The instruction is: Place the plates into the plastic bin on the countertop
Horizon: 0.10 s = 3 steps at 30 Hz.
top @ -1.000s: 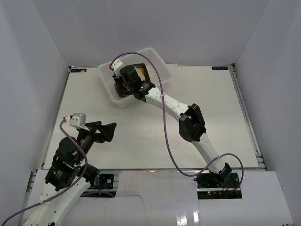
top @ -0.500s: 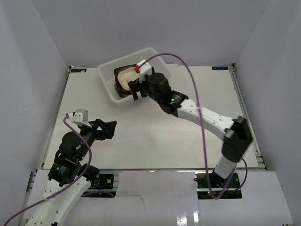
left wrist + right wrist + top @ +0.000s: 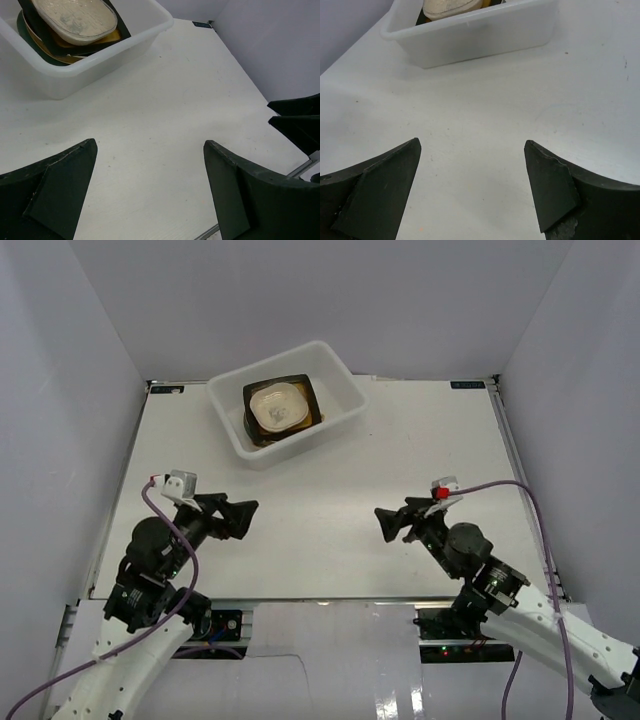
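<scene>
The plates (image 3: 281, 410) sit stacked inside the plastic bin (image 3: 343, 390), which stands at the far side of the white surface (image 3: 330, 480), a little left of centre. Topmost is a small cream square plate (image 3: 277, 406) with rounded corners. Under it a black square plate (image 3: 313, 398) shows at the edges, with a strip of yellow beside the cream one in the left wrist view. Darker rims peek out lower in the stack, but how many dishes lie there cannot be counted.

No plate shows on the surface outside the bin in any view. The left hand (image 3: 240, 519) hovers high over the near left of the surface, its fingers spread apart and holding nothing. The right hand (image 3: 384, 524) hovers over the near right, likewise released and empty. The two hands point toward each other across the middle, both well apart from the bin.

Judging from this, the placing looks finished or very nearly so: every plate in view is in the bin, both hands are free, and nothing shows that would need picking up. At most the arms may need to come to rest
</scene>
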Motion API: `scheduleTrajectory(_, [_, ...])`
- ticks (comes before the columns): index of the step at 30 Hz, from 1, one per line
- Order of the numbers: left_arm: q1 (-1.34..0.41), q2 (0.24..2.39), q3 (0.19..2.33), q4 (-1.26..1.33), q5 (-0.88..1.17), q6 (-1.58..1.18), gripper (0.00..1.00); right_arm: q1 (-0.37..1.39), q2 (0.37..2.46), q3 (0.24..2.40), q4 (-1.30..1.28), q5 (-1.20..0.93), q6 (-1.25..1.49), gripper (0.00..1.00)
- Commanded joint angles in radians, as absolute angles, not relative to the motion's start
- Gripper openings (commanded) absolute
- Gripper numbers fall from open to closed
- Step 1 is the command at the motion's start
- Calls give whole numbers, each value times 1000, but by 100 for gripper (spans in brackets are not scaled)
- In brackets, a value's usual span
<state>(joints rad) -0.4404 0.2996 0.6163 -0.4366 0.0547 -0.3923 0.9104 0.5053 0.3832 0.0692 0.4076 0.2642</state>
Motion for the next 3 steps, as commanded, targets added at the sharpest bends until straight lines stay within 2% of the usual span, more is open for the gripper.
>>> scheduleTrajectory(1, [-436, 314, 644, -400, 106, -393, 98, 914, 347, 301, 57, 463, 350, 90])
scheduleTrajectory(3, [-436, 327, 656, -374, 98, -402, 98, 914, 315, 310, 43, 443, 338, 90])
